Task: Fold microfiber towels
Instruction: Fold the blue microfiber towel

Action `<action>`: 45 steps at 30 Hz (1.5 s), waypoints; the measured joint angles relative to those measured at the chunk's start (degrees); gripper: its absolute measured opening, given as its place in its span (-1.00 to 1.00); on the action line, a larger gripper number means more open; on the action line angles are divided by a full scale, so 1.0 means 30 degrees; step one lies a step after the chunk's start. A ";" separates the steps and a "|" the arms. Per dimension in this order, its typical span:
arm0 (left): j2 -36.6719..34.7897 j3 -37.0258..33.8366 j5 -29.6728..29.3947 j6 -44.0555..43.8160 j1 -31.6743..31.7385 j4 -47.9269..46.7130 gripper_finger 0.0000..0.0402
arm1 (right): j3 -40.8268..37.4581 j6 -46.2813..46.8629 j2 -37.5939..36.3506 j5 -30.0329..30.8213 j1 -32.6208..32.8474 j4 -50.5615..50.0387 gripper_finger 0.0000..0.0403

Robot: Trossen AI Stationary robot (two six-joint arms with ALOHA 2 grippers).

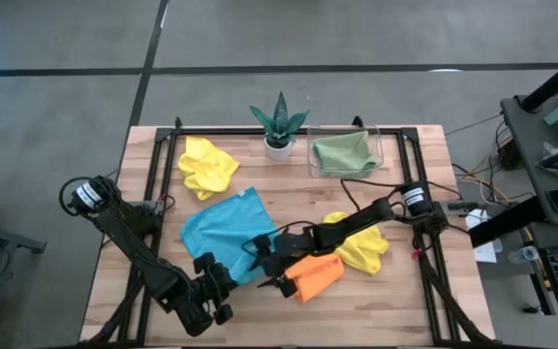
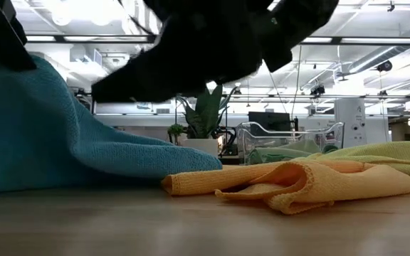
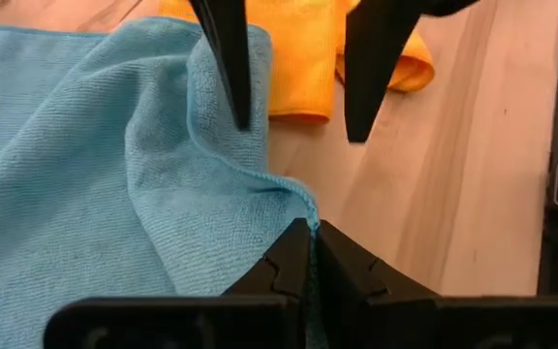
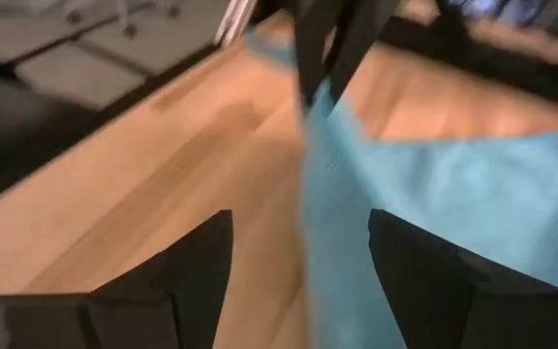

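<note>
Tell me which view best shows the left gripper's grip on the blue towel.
The left wrist view: the left gripper is shut on the blue towel at its edge. The high view shows the towel spread out, the grip small. The right wrist view shows it blurred; the low view only a blue mound.

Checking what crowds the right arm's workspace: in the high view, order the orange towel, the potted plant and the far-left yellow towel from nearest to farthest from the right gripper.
From the right gripper, open over the blue towel's edge:
1. Orange towel, right beside it at the near edge.
2. Far-left yellow towel, up the table on the left.
3. Potted plant, at the far edge, centre.
</note>
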 joint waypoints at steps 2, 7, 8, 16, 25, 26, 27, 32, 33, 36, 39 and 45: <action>-0.0078 0.0000 0.0006 0.0073 0.0015 0.0084 -1.00 | 0.0573 -0.0414 0.0275 -0.0085 0.0015 -0.1041 0.15; -0.0631 -0.0007 -0.0044 0.1685 0.0015 0.1358 -1.00 | 0.1025 -0.1151 0.0373 -0.0103 -0.0036 -0.2365 0.12; -0.0762 -0.0003 -0.0057 0.2050 0.0026 0.1651 -1.00 | 0.1012 -0.1276 0.0373 -0.0097 -0.0044 -0.2365 0.11; -0.1041 0.0087 -0.0217 0.3046 0.0109 0.2006 -1.00 | 0.0961 -0.1625 0.0351 -0.0315 -0.0022 -0.2814 0.00; -0.0815 0.0034 0.1360 0.2965 0.0082 0.2971 -1.00 | 0.1257 -0.3114 -0.0190 -0.0242 -0.0140 -0.6596 -0.25; -0.0636 0.0005 0.1417 0.2970 0.0080 0.3270 -1.00 | 0.1276 -0.3221 -0.0381 -0.0235 -0.0146 -0.6953 -0.27; -0.0482 -0.0060 0.1500 0.2987 0.0073 0.3414 -1.00 | 0.1282 -0.3286 -0.0604 -0.0241 -0.0153 -0.7309 -0.29; 0.0102 -0.0196 0.1769 0.2958 0.0080 0.3563 -1.00 | 0.1272 -0.3065 -0.2384 -0.0242 -0.0202 -0.9654 -0.29; 0.0216 -0.0232 0.1768 0.2958 0.0080 0.3588 -1.00 | 0.1228 -0.2737 -0.2697 -0.0241 -0.0236 -1.0076 -0.27; 0.0433 -0.0277 0.1900 0.2951 0.0066 0.3744 -1.00 | 0.1190 -0.1717 -0.3306 -0.0246 -0.0408 -1.1344 -0.19; 0.0679 -0.0270 0.2170 0.2943 0.0066 0.4306 -1.00 | 0.1101 -0.0767 -0.3437 -0.0229 -0.0567 -1.1964 -0.13; 0.1781 -0.0277 0.2384 0.2956 0.0066 0.5620 -1.00 | 0.0509 -0.0409 -0.3372 0.1050 -0.0663 -1.1928 -0.08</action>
